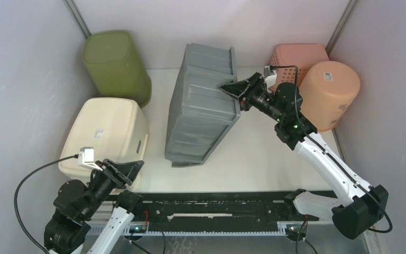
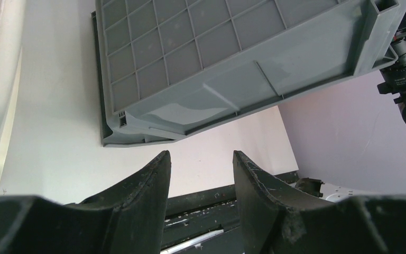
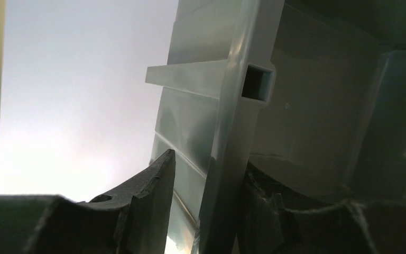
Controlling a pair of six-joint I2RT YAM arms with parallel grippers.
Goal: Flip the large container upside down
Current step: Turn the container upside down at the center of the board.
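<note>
The large grey container [image 1: 201,111] stands tilted in the middle of the table. Its left long edge rests on the table and its right rim is raised. From the left wrist its gridded bottom [image 2: 190,47] faces the camera. My right gripper [image 1: 232,89] is at the raised rim near the far right corner. In the right wrist view the rim [image 3: 227,132] runs between the fingers of that gripper [image 3: 211,159]; the jaws are open, with a gap beside the left finger. My left gripper [image 1: 132,166] hangs open and empty at the front left, well short of the container [image 2: 201,153].
An olive bin [image 1: 117,66] stands upside down at the back left, a cream bin [image 1: 108,132] in front of it. At the back right are a pink basket [image 1: 298,58] and a peach bucket [image 1: 329,92], close behind my right arm. A black rail [image 1: 217,211] lines the front edge.
</note>
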